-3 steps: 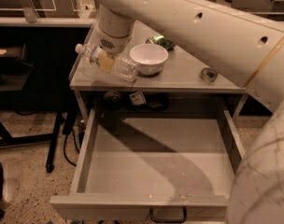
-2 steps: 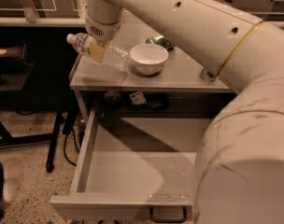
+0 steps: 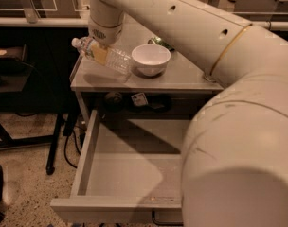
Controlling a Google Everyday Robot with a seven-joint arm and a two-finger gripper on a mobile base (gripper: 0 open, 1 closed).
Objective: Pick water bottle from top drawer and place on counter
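The water bottle (image 3: 118, 59) is clear ribbed plastic with a white cap. It lies nearly level, with the cap end tipped slightly up on the far side of my tool (image 3: 102, 52) from the white bowl (image 3: 151, 59). The bottle's base is just beside the bowl's rim. It hangs over the grey metal counter (image 3: 182, 77) and casts a shadow there. Below my tool, the top drawer (image 3: 130, 174) stands pulled out over a speckled floor. My tool sits over the bottle's middle and pinches it, one yellowish pad lying across the label.
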